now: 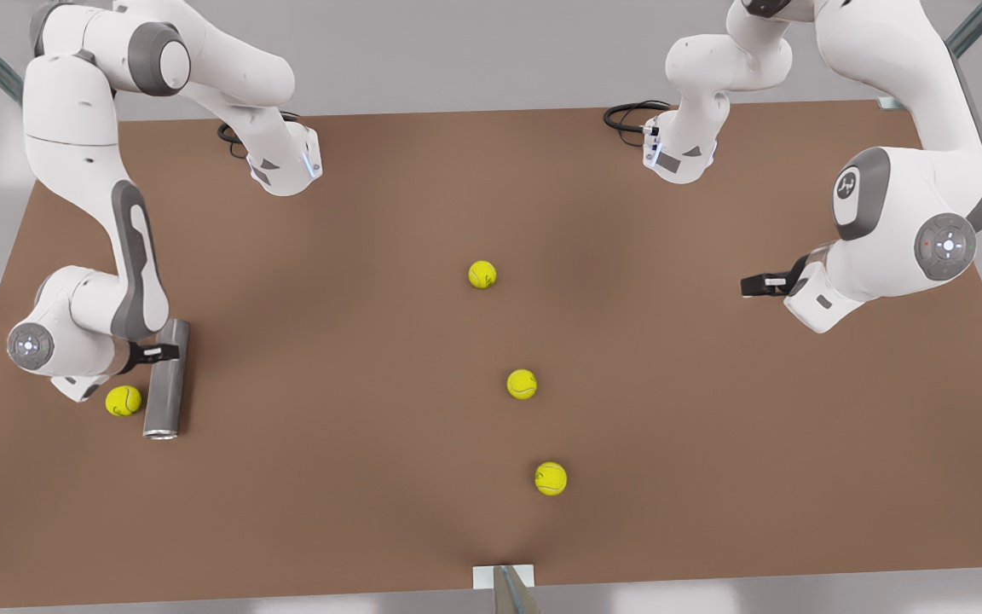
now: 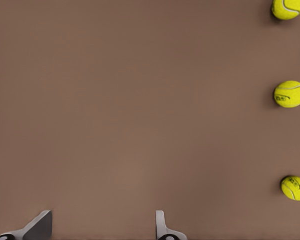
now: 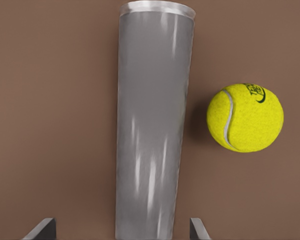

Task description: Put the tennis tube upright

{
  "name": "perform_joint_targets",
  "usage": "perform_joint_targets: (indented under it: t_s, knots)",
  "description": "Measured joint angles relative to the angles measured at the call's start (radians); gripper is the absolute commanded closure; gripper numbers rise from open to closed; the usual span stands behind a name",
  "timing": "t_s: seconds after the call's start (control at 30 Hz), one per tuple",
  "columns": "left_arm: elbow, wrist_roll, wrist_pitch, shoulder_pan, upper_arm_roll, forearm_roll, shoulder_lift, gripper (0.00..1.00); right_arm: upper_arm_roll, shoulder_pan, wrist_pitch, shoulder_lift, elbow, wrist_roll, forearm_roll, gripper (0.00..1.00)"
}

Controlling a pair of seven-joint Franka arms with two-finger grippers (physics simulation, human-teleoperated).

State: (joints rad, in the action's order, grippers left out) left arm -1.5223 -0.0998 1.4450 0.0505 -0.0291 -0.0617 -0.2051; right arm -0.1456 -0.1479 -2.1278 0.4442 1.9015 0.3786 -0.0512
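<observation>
I see the tennis tube (image 3: 152, 125) lying flat on the surface, a tennis ball (image 3: 245, 117) just beside it; my right tool (image 3: 122, 230) straddles it, fingers apart; the left tool (image 2: 102, 227) waits spread, well apart; the tube looks rigid, slick, light, so I'd grip mid-wall.

No text can be read with certainty. The tennis ball (image 3: 245, 118) beside the tube carries a dark printed mark, but its letters are not legible. The other balls show similar unreadable marks.
</observation>
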Motion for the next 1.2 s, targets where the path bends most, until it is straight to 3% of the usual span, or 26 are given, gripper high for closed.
perform_joint_targets:
  t_s: [0.7,0.73,0.8,0.9,1.2]
  knots:
    - [-0.001,-0.004,-0.017,0.009,-0.017,0.004,-0.002,0.0,-0.002,-0.027,-0.187,0.171,-0.009,0.036,0.022,0.0]
    - [-0.002,-0.004,-0.017,0.009,-0.018,0.004,-0.002,0.0,-0.002,-0.027,-0.19,0.173,-0.009,0.037,0.022,0.01]
    - [-0.002,-0.005,-0.018,0.007,-0.018,0.004,-0.002,0.0,-0.002,-0.027,-0.193,0.174,-0.009,0.038,0.022,0.19]
    - [-0.002,-0.006,-0.018,0.006,-0.018,0.004,-0.003,0.0,-0.002,-0.026,-0.195,0.172,-0.01,0.041,0.023,0.27]
    - [-0.001,-0.006,-0.02,0.005,-0.018,0.006,-0.004,0.0,0.012,0.053,-0.125,0.094,-0.04,0.053,0.023,0.27]
